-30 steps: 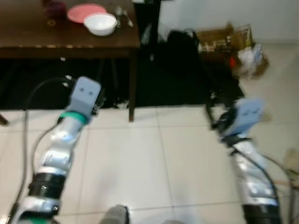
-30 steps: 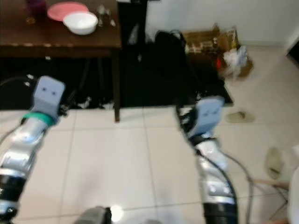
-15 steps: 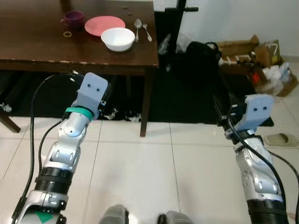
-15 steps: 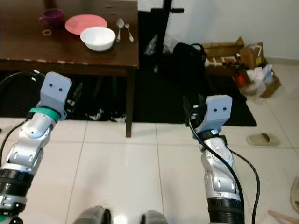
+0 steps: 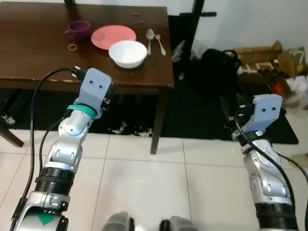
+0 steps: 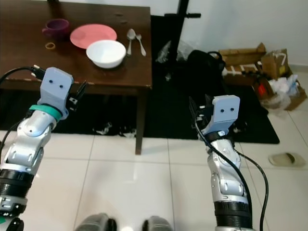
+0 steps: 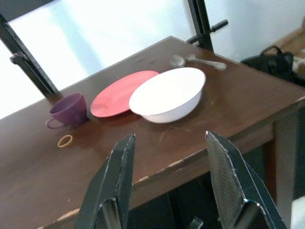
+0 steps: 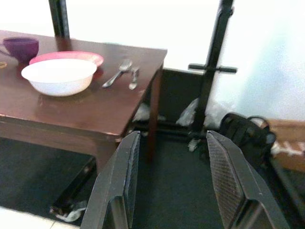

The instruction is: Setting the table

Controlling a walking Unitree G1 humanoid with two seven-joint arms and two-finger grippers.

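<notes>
- Counter: dark wood, upper left of the head view; one leg stands at its near right corner, on white floor tiles just in front of a black mat.
- Bowl: white, empty, nearest the counter's front edge, its far rim overlapping the plate's edge.
- Plate: pink, flat, just behind the bowl.
- Cup: purple, upright, left of the plate; a small ring lies near it on the wood.
- Spoon and fork: side by side, right of the plate and toward the counter's right edge.
- Left claw: raised in front of the counter's near edge, fingers spread, holding nothing; its wrist view looks straight at the bowl.
- Right claw: held up off the counter's right corner, over the mat, fingers spread, empty.
- Clutter: a black bag and boxes on the floor, upper right, well apart from the counter.
- Step in hand, as judged: the approach. Both arms are up and ready, but neither claw is over the counter and nothing is gripped.
- Next move, as judged: close in on the counter, then reach with the left claw for the bowl, the nearest piece. It calls for a grip on the rim, and care, since the bowl leans onto the plate and could drag it.
</notes>
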